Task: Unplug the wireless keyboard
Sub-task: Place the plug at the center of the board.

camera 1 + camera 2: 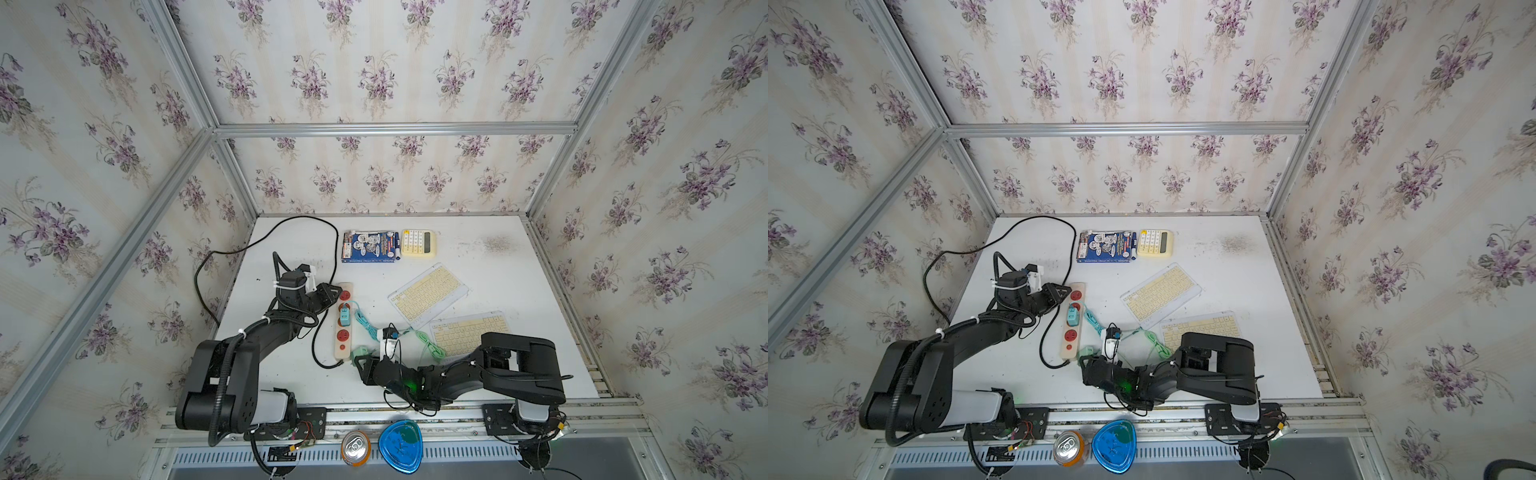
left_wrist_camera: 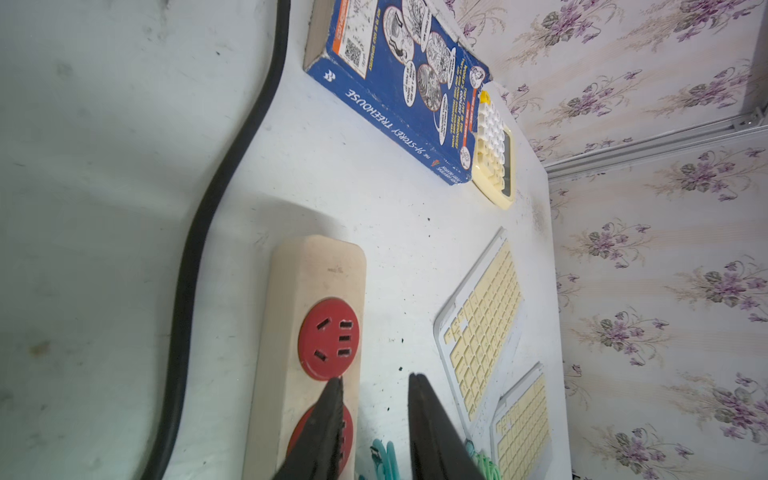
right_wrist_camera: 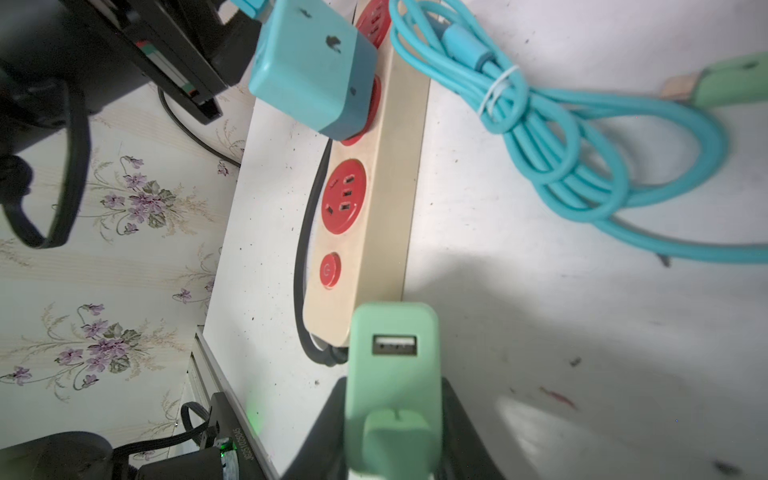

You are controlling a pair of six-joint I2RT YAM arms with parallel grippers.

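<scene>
A beige power strip point(image 3: 390, 174) was seen on a white table point(image 1: 498, 282), a teal adapter point(image 3: 311, 70) plugged into one red socket. The right gripper point(image 3: 392, 386) was clamped on a green adapter point(image 3: 392, 332) — unplugged, just beside the strip's switch end, its USB port empty. The left gripper point(image 2: 376, 378) was spread, nothing held, above the strip's far end. Right of the strip two cream keyboards were seen — the far keyboard point(image 1: 428, 297) uncovered, the near keyboard point(image 1: 469, 332) partly hidden under the right arm.

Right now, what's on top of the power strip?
A blue charger is plugged into the strip, hiding its middle socket. The far socket, near socket and switch are bare. The right gripper holds a green charger beside it.
</scene>
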